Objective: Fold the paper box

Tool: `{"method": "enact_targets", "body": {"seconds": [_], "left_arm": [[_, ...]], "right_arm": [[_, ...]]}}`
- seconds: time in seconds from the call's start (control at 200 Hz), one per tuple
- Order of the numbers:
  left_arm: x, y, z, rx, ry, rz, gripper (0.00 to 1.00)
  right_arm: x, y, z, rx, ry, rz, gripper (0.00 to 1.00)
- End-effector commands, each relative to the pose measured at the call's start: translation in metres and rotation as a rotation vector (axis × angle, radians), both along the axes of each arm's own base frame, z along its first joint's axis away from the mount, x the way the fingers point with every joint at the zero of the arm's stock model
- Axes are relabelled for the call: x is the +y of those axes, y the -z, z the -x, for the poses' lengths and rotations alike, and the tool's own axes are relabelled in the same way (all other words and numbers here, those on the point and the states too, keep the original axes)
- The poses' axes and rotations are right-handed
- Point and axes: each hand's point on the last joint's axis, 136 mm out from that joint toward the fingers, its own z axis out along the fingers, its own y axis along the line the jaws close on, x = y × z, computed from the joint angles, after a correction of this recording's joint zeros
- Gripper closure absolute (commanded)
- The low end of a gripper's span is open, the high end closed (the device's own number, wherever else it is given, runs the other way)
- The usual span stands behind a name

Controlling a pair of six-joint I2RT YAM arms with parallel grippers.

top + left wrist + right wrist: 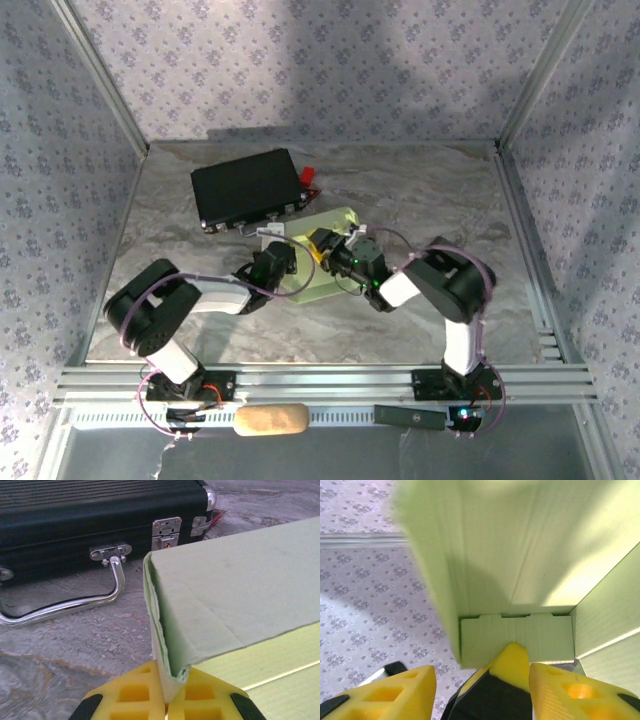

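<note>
Yellow fingertips [135,700] of your left tool [167,700] are pressed together on a raised corner edge of the pale green card paper box [230,590], which sits mid-surface. Your right tool [481,672] stands spread, with one of the box's upright walls just ahead of it. At 11 o'clock from the box, near but apart, lies the black ribbed case with chrome handle [100,510]. Bare marbled surface [430,190] opens toward 2 o'clock. Both arms fold at the elbow and reach inward.
</note>
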Motion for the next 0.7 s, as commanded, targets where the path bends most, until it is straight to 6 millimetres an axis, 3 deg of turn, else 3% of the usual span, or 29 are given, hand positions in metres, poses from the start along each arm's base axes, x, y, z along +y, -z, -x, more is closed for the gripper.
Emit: {"method": "enact_targets", "body": {"seconds": [0.0, 0.14, 0.295, 0.415, 0.545, 0.695], "left_arm": [[0.003, -0.028, 0.003, 0.033, -0.026, 0.012, 1.00], [0.011, -0.041, 0.015, 0.091, -0.009, 0.002, 1.00], [0.027, -0.061, 0.030, 0.135, -0.003, -0.012, 1.00], [0.032, -0.067, 0.041, 0.200, 0.025, -0.054, 1.00], [0.035, -0.072, 0.055, 0.288, 0.048, -0.078, 1.00], [0.037, -0.073, 0.065, 0.332, 0.050, -0.086, 1.00]], "right_arm": [[-0.028, -0.031, 0.000, -0.045, 0.051, 0.097, 0.42], [-0.049, -0.078, 0.011, -0.109, 0.016, 0.226, 0.40], [-0.092, -0.112, 0.028, -0.123, 0.053, 0.330, 0.40], [-0.111, -0.134, 0.039, -0.113, 0.077, 0.365, 0.40], [-0.108, -0.140, 0.037, -0.073, 0.043, 0.483, 0.41], [-0.078, -0.129, 0.026, -0.006, -0.046, 0.563, 0.41]]}}
